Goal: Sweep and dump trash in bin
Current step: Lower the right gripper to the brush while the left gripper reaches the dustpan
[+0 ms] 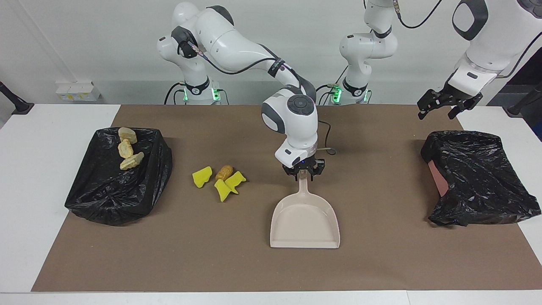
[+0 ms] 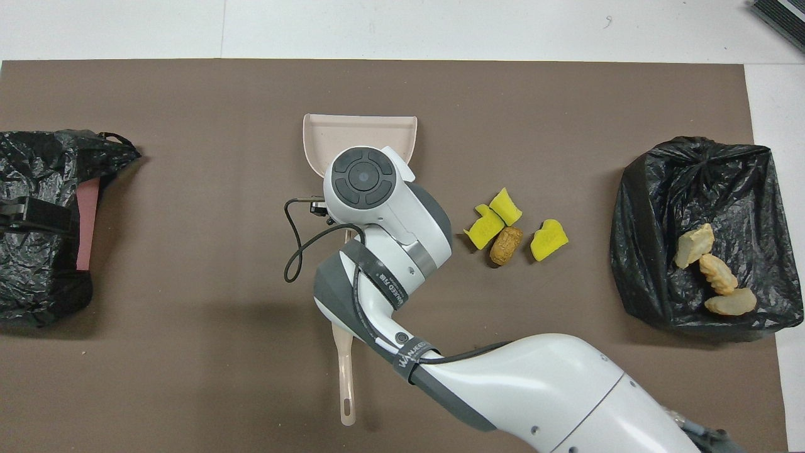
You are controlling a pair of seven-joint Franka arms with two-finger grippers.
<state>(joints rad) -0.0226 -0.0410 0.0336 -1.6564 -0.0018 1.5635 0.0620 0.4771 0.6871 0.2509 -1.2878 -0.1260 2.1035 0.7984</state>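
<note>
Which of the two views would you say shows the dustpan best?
The facing view: the whole dustpan shows there, its handle at the right hand. In the overhead view the right arm hides most of it, leaving mainly the pan's farther edge.

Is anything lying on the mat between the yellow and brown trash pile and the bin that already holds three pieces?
Nothing visible does: only bare mat lies between the trash pile and the black-lined bin at the right arm's end.
</note>
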